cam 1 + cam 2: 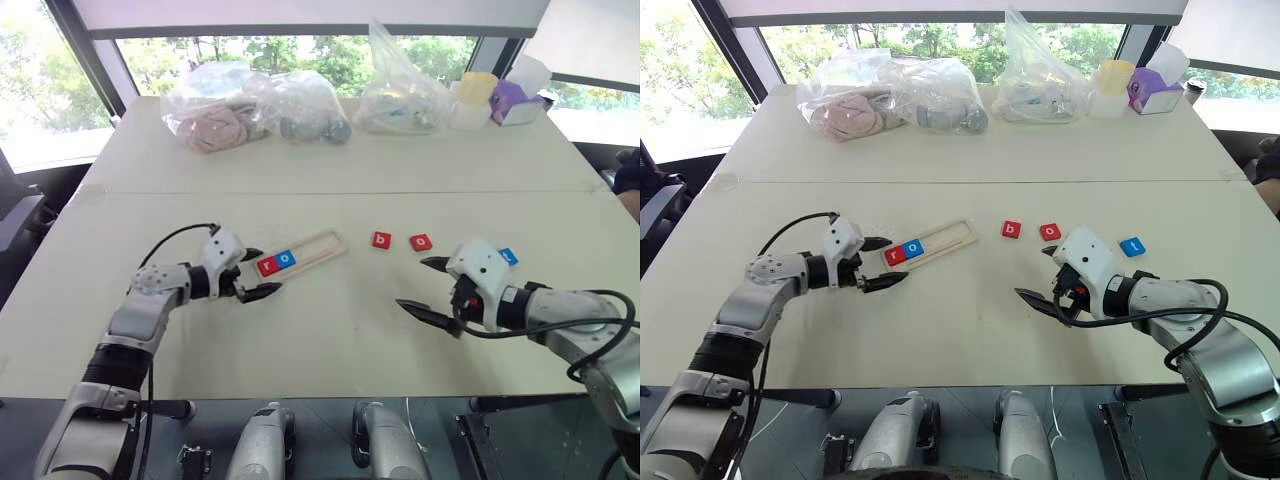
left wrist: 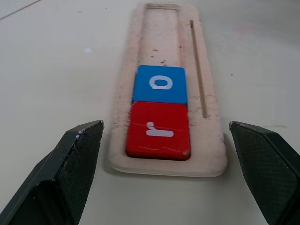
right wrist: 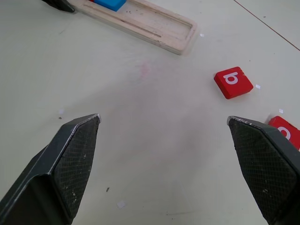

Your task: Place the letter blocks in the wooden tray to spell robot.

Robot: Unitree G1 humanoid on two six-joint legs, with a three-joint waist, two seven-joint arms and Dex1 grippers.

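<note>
2 letter blocks already sit in the wooden tray (image 1: 318, 247): a red "r" tile (image 2: 159, 130) at its near end and a blue "o" tile (image 2: 160, 85) touching it, leaving the rest of the slot bare. On the pale table (image 1: 330, 170), the tray lies on a slant, its far end pointing toward 2 o'clock. The left gripper (image 1: 258, 273) is at the tray's near end, its 2 black fingers spread wide on either side of that end and clamped on nothing. 3 more tiles lie loose to the tray's 3 o'clock side: a red "b" tile (image 1: 381, 240), a red "o" tile (image 1: 421, 242) just beside it, and a blue tile (image 1: 1131, 246) farther toward 3 o'clock. The right gripper (image 1: 427, 287) is low over bare tabletop at 5 o'clock from the red pair, its fingers also wide apart and empty. Along the table's far edge at 12 o'clock sit clear plastic bags (image 1: 262, 105), a pale cup (image 1: 477, 92) and a purple tissue box (image 1: 514, 102).
</note>
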